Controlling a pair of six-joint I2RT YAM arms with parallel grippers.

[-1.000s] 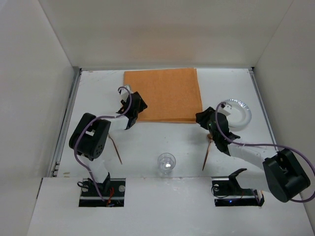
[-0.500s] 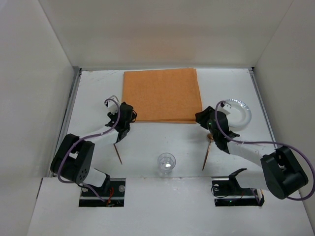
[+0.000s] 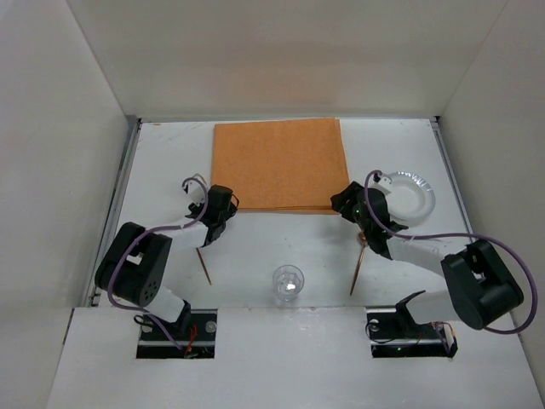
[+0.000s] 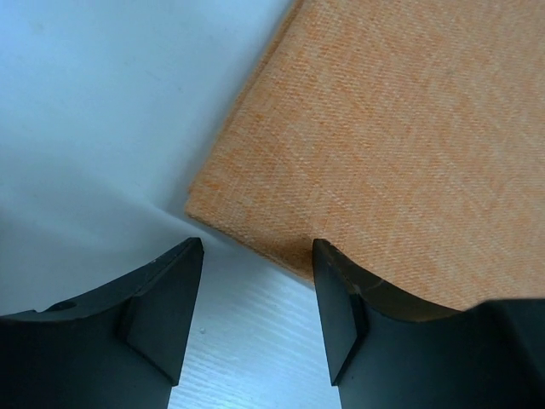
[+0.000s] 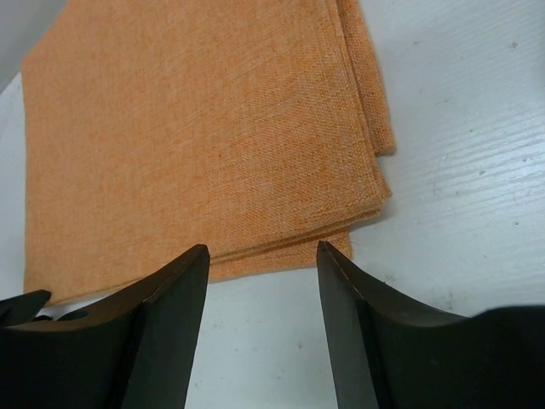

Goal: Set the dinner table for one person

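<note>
Top external: nearest is a white ledge [image 3: 289, 358] w/ two cut-outs holding the arm bases; the left arm [image 3: 136, 273] & right arm [image 3: 477, 294] ea. trail a purple cable. Past the ledge lies the dinner table [image 3: 170, 162], matte white & flat, filling the floor of the enclosure, w/ a thin left rail [image 3: 113, 213] & right rail [image 3: 453, 183] along its sides. Front centre on it a clear glass [image 3: 288, 284] stands upright. A thin wooden stick [image 3: 203, 265] lies to its left & a wooden spoon [image 3: 358, 271] to its right, both apart from the glass. Mid-table, the left gripper [image 3: 226, 204] sits low at the near-left corner of the orange mat [image 3: 281, 162], and the right gripper [image 3: 341, 201] is by the near-right corner. Wrist views: both pairs of jaws are spread wide w/ nothing btwn them. On the left the mat corner lies just ahead of the fingers; on the right it's the mat's near edge, folded in several layers. A white plate [image 3: 417, 194] w/ a shiny rim lies right of the mat, apart from it. Farther back the mat's far edge nears the back wall [image 3: 281, 51], and plain white walls rise on three sides.
</note>
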